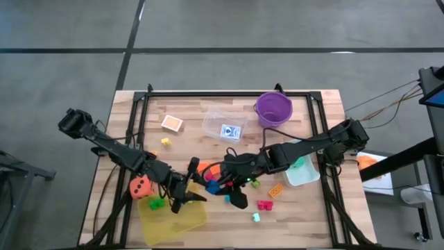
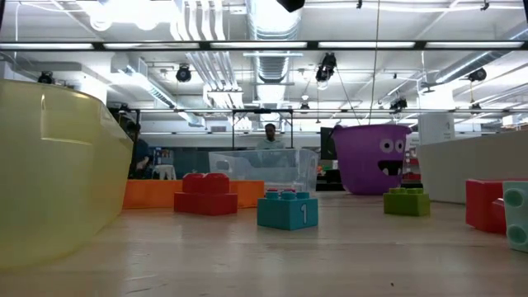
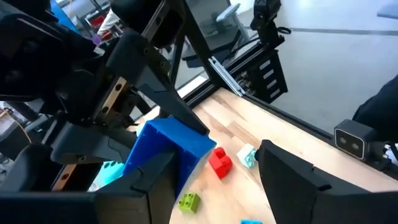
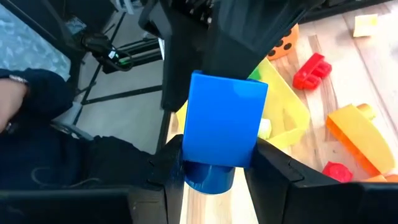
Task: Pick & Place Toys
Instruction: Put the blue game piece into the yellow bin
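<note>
A blue brick [image 4: 222,124] hangs in the air over the table's middle, with my right gripper [image 4: 214,158] shut on it. My left gripper [image 3: 208,155] faces it from the table's left and is open. The brick [image 3: 168,146] stands between its fingers, close against one finger [image 3: 146,177] and well apart from the other [image 3: 295,180]. In the high view the two grippers [image 1: 191,196] [image 1: 225,180] meet beside the brick [image 1: 212,186]. Loose toys lie below: a red brick [image 3: 219,163], a green brick [image 3: 189,201], an orange wedge [image 4: 357,134]. My right gripper pinches the blue brick between its two fingers, by two opposite sides at its stud end [image 4: 193,152]. The rest of the brick sticks out past the fingertips toward my left gripper. It is lifted clear of the table. Whether my left gripper's near finger touches the brick, I cannot tell.
A flat yellow tray [image 1: 173,217] lies near the front left, an orange die [image 1: 141,186] beside it. At the back stand a purple bucket [image 1: 274,107] and a clear tub [image 1: 225,125]. More bricks [image 2: 287,209] [image 2: 206,194] are scattered at the front centre.
</note>
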Available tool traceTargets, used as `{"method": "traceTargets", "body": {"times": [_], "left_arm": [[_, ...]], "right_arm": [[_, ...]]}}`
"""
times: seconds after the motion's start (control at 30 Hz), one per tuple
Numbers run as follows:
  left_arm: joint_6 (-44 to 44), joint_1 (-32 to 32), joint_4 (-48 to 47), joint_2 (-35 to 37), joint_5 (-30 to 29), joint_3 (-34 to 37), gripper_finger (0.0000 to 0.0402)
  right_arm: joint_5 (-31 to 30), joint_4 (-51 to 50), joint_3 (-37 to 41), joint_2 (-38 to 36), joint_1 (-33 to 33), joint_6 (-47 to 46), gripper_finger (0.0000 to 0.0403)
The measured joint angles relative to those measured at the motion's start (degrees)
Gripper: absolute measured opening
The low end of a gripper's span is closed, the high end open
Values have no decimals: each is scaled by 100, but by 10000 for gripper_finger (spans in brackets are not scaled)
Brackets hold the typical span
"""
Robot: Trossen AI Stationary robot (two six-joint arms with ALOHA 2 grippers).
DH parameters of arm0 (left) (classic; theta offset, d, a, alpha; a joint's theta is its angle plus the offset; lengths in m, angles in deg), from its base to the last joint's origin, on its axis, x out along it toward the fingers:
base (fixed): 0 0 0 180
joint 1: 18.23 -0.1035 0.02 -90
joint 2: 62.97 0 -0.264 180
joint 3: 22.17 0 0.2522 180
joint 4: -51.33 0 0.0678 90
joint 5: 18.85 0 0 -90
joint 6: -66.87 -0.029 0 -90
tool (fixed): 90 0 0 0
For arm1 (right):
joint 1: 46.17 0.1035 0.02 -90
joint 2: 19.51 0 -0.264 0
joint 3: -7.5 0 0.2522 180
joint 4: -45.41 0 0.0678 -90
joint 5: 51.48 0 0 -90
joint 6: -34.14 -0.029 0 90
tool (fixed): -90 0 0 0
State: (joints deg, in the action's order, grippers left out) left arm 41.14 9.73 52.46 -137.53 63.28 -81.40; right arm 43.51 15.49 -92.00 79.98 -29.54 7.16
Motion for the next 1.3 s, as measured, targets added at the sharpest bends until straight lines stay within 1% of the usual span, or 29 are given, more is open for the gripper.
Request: {"method": "traceTargets", "body": {"times": [0.2,0.3,0.4,0.47,0.57,0.6,0.87,0.93,1.03,1.13,1.23,1.3], "left_arm": [[-114,-58,177,-252,-11,-4,205],[-128,-56,180,-258,-3,-4,186],[-126,-56,165,-258,1,4,137],[-126,-56,136,-258,-1,7,92],[-120,-56,127,-258,49,7,26],[-129,-56,119,-258,47,7,17],[-110,-25,111,-258,43,7,12],[-109,-25,119,-258,40,7,10],[-71,-26,112,-258,-2,5,10],[-69,-29,78,-258,-8,7,9],[-65,-29,31,-258,-23,7,9],[61,-29,-19,-258,-27,7,9]], "right_arm": [[2,27,17,60,-20,-7,127],[86,80,16,142,-20,-9,127],[152,157,12,239,-20,-7,127],[282,229,12,276,-22,-1,127],[317,248,10,276,-22,-1,126],[341,266,5,275,-22,-3,125],[403,344,3,275,-20,-8,127],[404,347,3,275,-20,-3,152],[380,400,-10,275,-22,20,208],[384,425,-16,275,-24,20,255],[390,411,-16,275,-14,17,287],[389,392,-16,275,-13,-27,301]]}}
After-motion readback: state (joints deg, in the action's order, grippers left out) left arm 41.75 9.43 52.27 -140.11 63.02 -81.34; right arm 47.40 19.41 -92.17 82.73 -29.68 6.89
